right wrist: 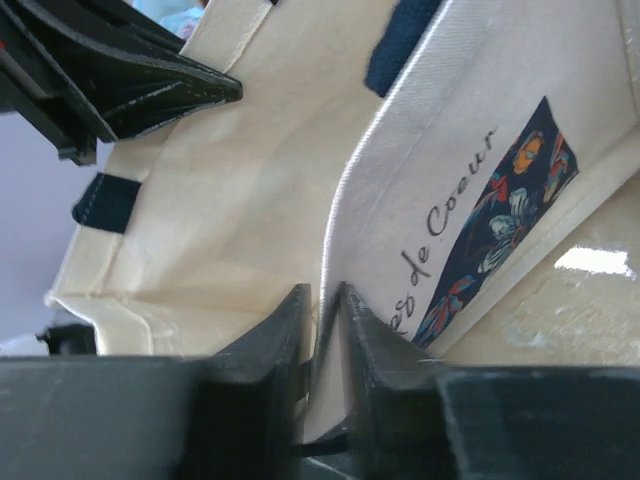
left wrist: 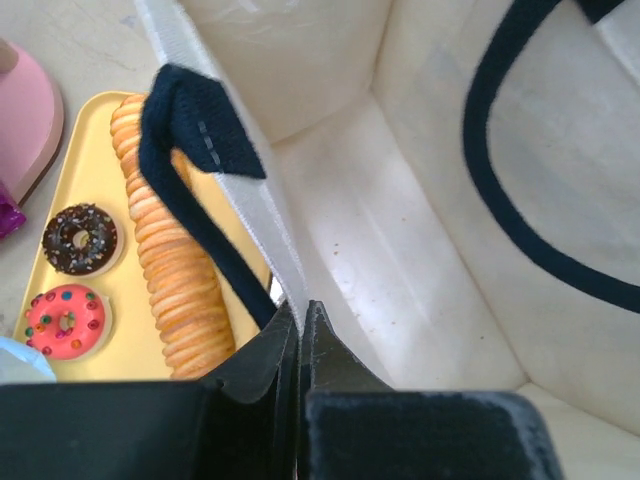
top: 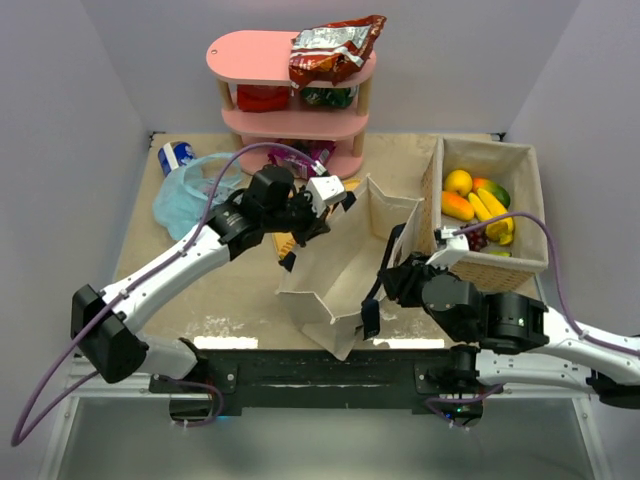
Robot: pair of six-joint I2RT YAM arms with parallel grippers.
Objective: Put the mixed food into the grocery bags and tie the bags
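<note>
A cream canvas tote bag (top: pixel 340 270) with navy handles stands open mid-table. My left gripper (top: pixel 318 205) is shut on its far-left rim (left wrist: pixel 285 250). My right gripper (top: pixel 385 285) is opening on its near-right rim (right wrist: pixel 345 230). The tote's inside (left wrist: pixel 400 200) looks empty. A light-blue plastic grocery bag (top: pixel 190 195) lies crumpled at the back left, held by neither gripper. A red-and-silver crisp bag (top: pixel 335 48) lies on top of the pink shelf (top: pixel 250 55). A chocolate doughnut (left wrist: pixel 80 238) and a pink doughnut (left wrist: pixel 66 320) sit on a yellow tray (left wrist: pixel 110 350). Bananas (top: pixel 493 212) lie in the wicker basket (top: pixel 530 265).
A long sliced loaf (left wrist: pixel 170 260) lies on the yellow tray beside the tote. A blue-and-white can (top: pixel 175 155) lies behind the plastic bag. Red (top: pixel 262 97), green (top: pixel 328 97) and purple (top: pixel 305 152) packets sit on the shelf's lower levels. The basket stands close to the tote's right side.
</note>
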